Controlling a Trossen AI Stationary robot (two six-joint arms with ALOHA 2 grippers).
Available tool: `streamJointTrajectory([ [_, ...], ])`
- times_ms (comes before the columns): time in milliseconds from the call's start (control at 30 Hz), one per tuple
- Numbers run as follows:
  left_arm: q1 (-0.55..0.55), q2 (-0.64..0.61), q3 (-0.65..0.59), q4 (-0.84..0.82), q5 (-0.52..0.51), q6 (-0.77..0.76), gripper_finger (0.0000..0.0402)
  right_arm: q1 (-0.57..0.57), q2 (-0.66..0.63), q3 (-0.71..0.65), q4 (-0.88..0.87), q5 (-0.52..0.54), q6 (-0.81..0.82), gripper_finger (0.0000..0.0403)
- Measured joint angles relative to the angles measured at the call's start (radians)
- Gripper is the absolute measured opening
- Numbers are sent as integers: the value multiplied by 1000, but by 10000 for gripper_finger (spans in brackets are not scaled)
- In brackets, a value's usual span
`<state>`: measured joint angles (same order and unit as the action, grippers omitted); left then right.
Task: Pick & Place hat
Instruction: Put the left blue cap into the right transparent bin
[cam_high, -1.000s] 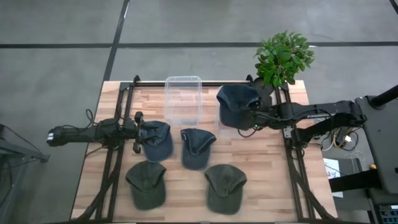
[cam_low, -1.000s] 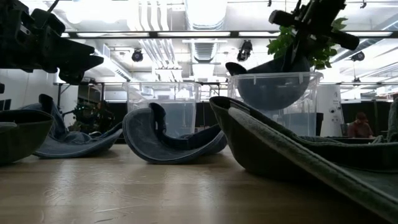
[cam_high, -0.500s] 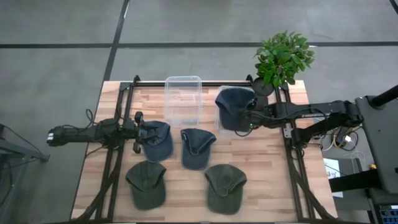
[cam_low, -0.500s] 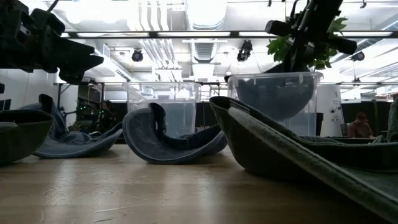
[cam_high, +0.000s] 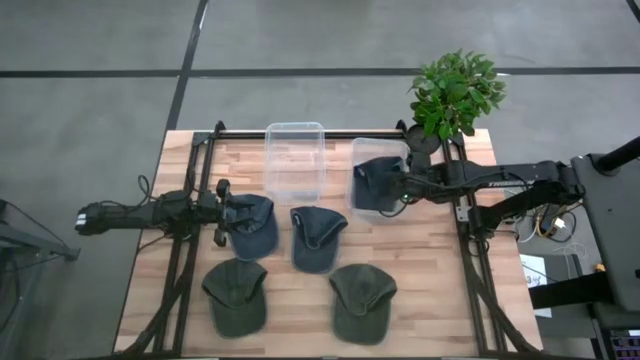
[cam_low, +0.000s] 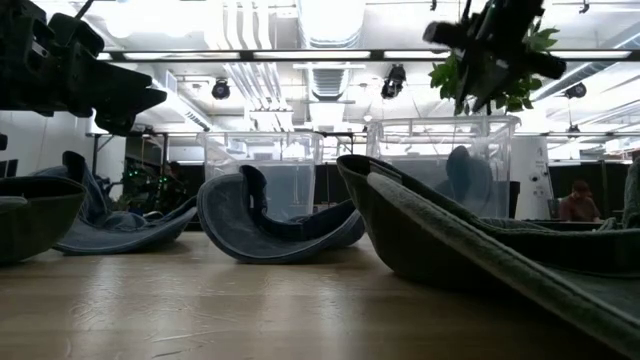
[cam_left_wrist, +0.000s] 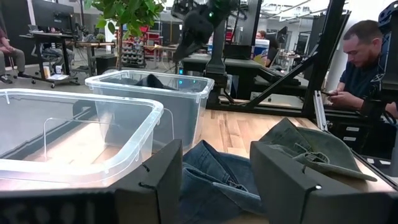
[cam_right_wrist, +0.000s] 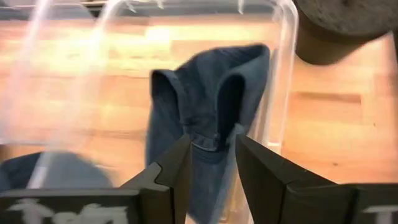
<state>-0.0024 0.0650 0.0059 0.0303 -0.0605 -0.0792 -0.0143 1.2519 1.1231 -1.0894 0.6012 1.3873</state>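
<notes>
A blue denim hat (cam_high: 376, 184) lies crumpled in the right clear bin (cam_high: 361, 150). In the low view this hat (cam_low: 460, 175) stands on its edge against the bin floor. My right gripper (cam_high: 399, 186) hovers open above it (cam_right_wrist: 211, 142), clear of the bin's rim (cam_low: 480, 45). My left gripper (cam_high: 227, 212) is open and level near the table's left edge. Its fingers hover well above a second blue hat (cam_left_wrist: 211, 180) that rests on the table (cam_high: 253, 226).
A third blue hat (cam_high: 317, 238) and two green hats (cam_high: 235, 296) (cam_high: 362, 302) lie on the near half of the table. An empty clear bin (cam_high: 294, 160) sits left of the filled one. A potted plant (cam_high: 455, 92) stands at the far right corner. A person (cam_left_wrist: 367, 62) sits beyond the table.
The blue hat that hung from my right gripper at the bin's rim has sunk into the right bin. It now lies crumpled on the bin floor, apart from the fingers. My right gripper has opened above the bin.
</notes>
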Motion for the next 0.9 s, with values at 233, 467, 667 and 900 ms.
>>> streamJointTrajectory([
  [233,0,0,0,1,2,0,181,2,-40,89,-80,0,-124,122],
  [467,-1,1,50,-14,136,111,181,87,-95,111,-87,-63,-344,106],
  [667,-1,33,122,-33,174,104,181,223,-157,86,-81,-46,-341,96],
  [900,-1,148,241,-227,175,21,181,402,-214,30,-79,132,-210,96],
])
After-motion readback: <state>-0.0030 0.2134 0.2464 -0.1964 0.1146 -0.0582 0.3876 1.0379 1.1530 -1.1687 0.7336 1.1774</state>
